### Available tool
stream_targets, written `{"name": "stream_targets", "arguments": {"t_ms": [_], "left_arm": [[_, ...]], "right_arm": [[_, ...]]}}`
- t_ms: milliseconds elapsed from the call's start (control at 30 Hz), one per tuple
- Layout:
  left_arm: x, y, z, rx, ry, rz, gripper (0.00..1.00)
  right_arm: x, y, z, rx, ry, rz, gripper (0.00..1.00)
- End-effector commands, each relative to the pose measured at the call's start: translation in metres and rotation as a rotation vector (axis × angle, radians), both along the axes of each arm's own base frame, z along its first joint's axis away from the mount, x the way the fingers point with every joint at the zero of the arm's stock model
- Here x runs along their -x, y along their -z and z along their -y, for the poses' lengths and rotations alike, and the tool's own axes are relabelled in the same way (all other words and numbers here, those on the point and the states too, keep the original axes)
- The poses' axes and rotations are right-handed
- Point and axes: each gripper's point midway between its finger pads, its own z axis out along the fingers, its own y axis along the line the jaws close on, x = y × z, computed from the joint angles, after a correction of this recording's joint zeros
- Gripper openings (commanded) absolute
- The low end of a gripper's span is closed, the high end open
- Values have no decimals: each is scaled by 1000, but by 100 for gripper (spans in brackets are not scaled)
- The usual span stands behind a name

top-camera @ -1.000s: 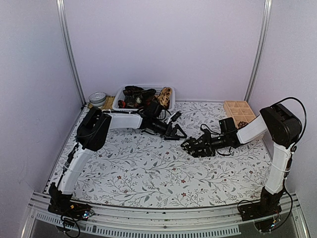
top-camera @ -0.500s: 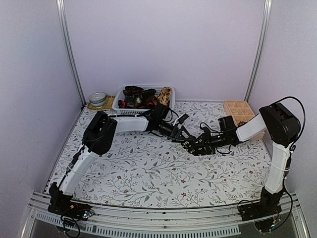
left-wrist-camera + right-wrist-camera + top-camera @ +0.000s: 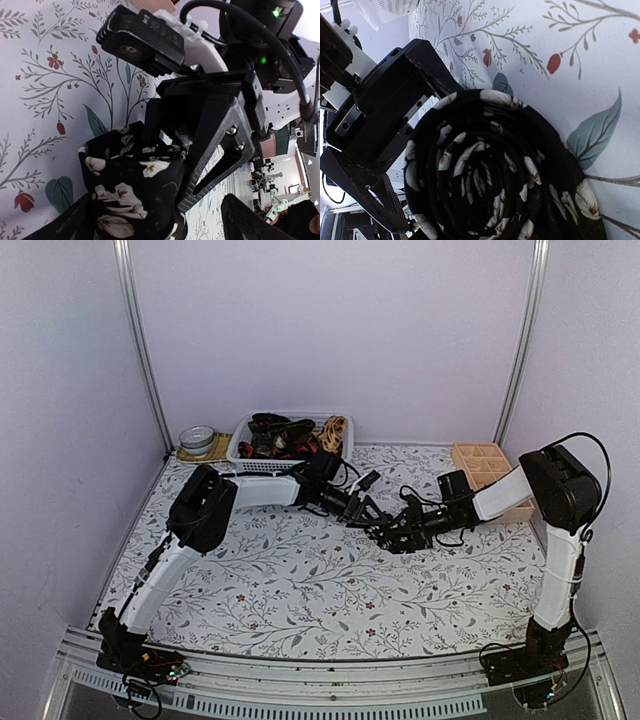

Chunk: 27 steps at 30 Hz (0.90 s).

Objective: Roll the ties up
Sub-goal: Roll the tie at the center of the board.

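Both arms meet mid-worktop (image 3: 300, 590), a floral-print surface. Between them sits a rolled black cloth necktie with pale flowers (image 3: 490, 175), tightly coiled. Right gripper (image 3: 386, 532): fingers (image 3: 220, 135) part open at the roll. Left gripper (image 3: 366, 514): fingers (image 3: 67, 227) spread wide, either side of it.

This is a robotics lab test cell. The left arm (image 3: 170, 550) and the right arm (image 3: 562, 560) are bolted to a metal rail (image 3: 330, 668) along the near edge of the desk (image 3: 300, 600). Plain pale wall panels (image 3: 330, 330) box it in, with aluminium posts (image 3: 140, 350) at the far corners.
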Motion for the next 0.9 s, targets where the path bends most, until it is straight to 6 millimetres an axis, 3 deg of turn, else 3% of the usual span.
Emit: {"name": "stream_targets", "arguments": {"t_ms": [0,333,867], "left_arm": [[61,80,-9,-147,83,-258,84],[70,89,-10,-118,93,-334,75],[75,110,-16,-154,70,-397,65]], "right_arm": [[-2,42,11,102,28,-54,43],[-16,38,5,107,-21,12,41],[-29,12,-11,-11,-111,159,37]]}}
